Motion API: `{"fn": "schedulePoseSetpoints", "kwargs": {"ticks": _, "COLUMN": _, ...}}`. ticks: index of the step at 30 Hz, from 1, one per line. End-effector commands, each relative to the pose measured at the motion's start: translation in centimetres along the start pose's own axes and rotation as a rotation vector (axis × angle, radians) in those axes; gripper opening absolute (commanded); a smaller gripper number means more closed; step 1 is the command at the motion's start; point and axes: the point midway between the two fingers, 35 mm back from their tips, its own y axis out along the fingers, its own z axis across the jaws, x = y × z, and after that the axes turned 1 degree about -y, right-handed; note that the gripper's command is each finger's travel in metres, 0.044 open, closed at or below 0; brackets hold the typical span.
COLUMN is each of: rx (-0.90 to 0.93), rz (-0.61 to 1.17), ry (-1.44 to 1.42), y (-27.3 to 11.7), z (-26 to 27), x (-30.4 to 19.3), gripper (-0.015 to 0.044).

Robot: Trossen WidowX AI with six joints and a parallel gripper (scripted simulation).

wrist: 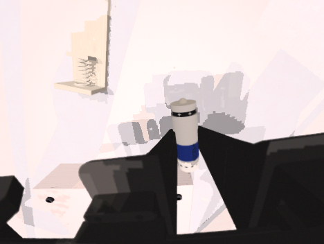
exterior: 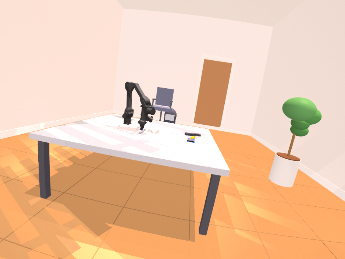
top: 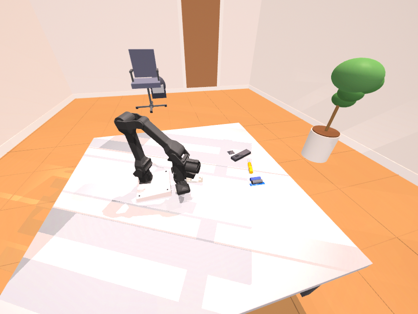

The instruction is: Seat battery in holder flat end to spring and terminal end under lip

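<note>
Battery [wrist: 185, 136] clamped in tool [wrist: 185, 152], holder [wrist: 89, 66] nearby, seemingly unobstructed

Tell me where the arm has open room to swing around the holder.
Free: the white table in front of the gripper, which is shut on the white-and-blue battery, and the strip between the beige holder and the black remote. Crowded: remote, yellow screwdriver and blue battery pack cluster.

Peach walls, orange tiles, chair [top: 145, 79], door [top: 200, 43].
</note>
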Motion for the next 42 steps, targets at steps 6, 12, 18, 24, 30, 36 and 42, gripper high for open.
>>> {"fn": "schedulePoseSetpoints", "kwargs": {"ticks": 6, "rx": -0.013, "rz": -0.014, "ry": 0.005, "y": -3.0, "z": -0.1, "x": 0.2, "gripper": 0.0064}}
{"fn": "schedulePoseSetpoints", "kwargs": {"ticks": 12, "rx": -0.011, "rz": -0.019, "ry": 0.115, "y": -4.0, "z": 1.4, "x": 3.5, "gripper": 0.0064}}
{"fn": "schedulePoseSetpoints", "kwargs": {"ticks": 18, "rx": -0.008, "rz": -0.024, "ry": 0.241, "y": -5.0, "z": 4.0, "x": 7.0, "gripper": 0.0064}}
{"fn": "schedulePoseSetpoints", "kwargs": {"ticks": 24, "rx": -0.008, "rz": -0.027, "ry": 0.357, "y": -5.8, "z": 6.9, "x": 9.8, "gripper": 0.0064}}
{"fn": "schedulePoseSetpoints", "kwargs": {"ticks": 30, "rx": -0.009, "rz": -0.027, "ry": 0.365, "y": -5.8, "z": 7.1, "x": 9.8, "gripper": 0.0064}}
{"fn": "schedulePoseSetpoints", "kwargs": {"ticks": 36, "rx": -0.019, "rz": -0.079, "ry": 0.363, "y": -4.9, "z": 7.0, "x": 10.0, "gripper": 0.0064}}
{"fn": "schedulePoseSetpoints", "kwargs": {"ticks": 42, "rx": -0.032, "rz": -0.149, "ry": 0.360, "y": -3.7, "z": 6.9, "x": 10.2, "gripper": 0.0064}}
